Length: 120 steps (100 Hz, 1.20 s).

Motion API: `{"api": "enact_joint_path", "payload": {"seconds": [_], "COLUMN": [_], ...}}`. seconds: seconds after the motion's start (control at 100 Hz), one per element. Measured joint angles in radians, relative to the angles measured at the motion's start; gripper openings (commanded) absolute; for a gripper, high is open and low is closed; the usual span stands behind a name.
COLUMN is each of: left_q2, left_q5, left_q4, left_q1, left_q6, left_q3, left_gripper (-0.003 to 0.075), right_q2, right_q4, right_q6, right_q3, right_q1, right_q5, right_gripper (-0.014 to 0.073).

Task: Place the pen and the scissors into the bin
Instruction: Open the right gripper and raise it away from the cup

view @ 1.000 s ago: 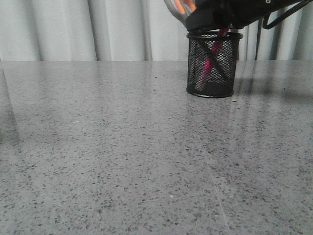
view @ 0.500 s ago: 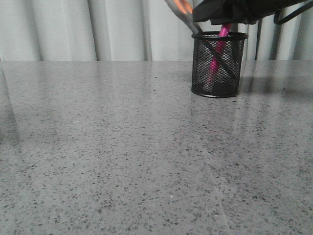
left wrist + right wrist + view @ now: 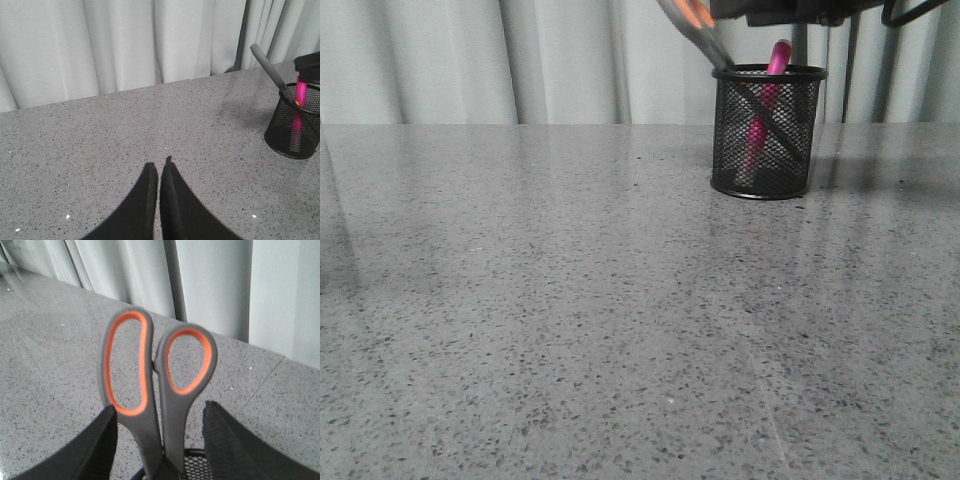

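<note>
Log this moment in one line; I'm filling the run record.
pen: in bin | scissors: blades down in bin | right gripper: open, astride handles | left gripper: shut, empty

scissors handles cropped above, blades veiled by bin mesh

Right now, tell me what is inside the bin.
The bin holds the pink pen and the scissors, blades down, handles leaning out over the rim. The mesh blurs the blade tips and the pen's lower end.
</note>
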State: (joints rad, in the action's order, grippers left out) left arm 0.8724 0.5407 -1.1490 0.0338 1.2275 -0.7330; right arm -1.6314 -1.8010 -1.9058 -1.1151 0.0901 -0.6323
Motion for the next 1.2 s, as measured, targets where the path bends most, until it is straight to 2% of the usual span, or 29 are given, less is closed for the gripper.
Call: {"api": "enact_joint_path", "payload": {"seconds": [0.17, 0.24, 0.34, 0.44, 0.46, 0.63, 0.75, 1.05, 1.2], "left_q2": [0.000, 0.000, 0.000, 0.000, 0.000, -0.012, -0.051, -0.289, -0.431], "left_q5": [0.000, -0.001, -0.002, -0.004, -0.004, -0.014, -0.058, -0.271, -0.309], "left_q4": [0.000, 0.000, 0.000, 0.000, 0.000, 0.019, 0.006, -0.227, -0.264], "left_q1": [0.000, 0.000, 0.000, 0.000, 0.000, 0.000, 0.000, 0.000, 0.000], "left_q6": [0.000, 0.000, 0.000, 0.000, 0.000, 0.005, 0.036, 0.225, 0.256], "left_q3": [0.000, 0.000, 0.000, 0.000, 0.000, 0.000, 0.021, 0.224, 0.341], "left_gripper": [-0.0019, -0.0019, -0.0019, -0.0019, -0.0019, -0.0019, -0.0019, -0.0019, -0.0019], "right_q2": [0.048, 0.077, 0.138, 0.220, 0.240, 0.405, 0.538, 0.920, 1.137], "right_q4": [0.002, 0.002, 0.004, 0.004, 0.004, -0.002, -0.008, -0.012, -0.020], "right_q6": [0.000, 0.000, 0.007, 0.014, 0.014, 0.017, 0.017, -0.015, -0.016], "right_q3": [0.000, 0.000, 0.002, 0.004, 0.004, 0.029, 0.109, 0.450, 0.612], "right_q1": [0.000, -0.004, -0.013, -0.025, -0.030, -0.036, -0.036, -0.036, -0.036], "right_q5": [0.001, 0.001, 0.036, 0.113, 0.132, 0.298, 0.388, 0.507, 0.569], "right_gripper": [0.0346, 0.0309, 0.0161, -0.0055, -0.0076, -0.0074, -0.0074, -0.0074, -0.0074]}}
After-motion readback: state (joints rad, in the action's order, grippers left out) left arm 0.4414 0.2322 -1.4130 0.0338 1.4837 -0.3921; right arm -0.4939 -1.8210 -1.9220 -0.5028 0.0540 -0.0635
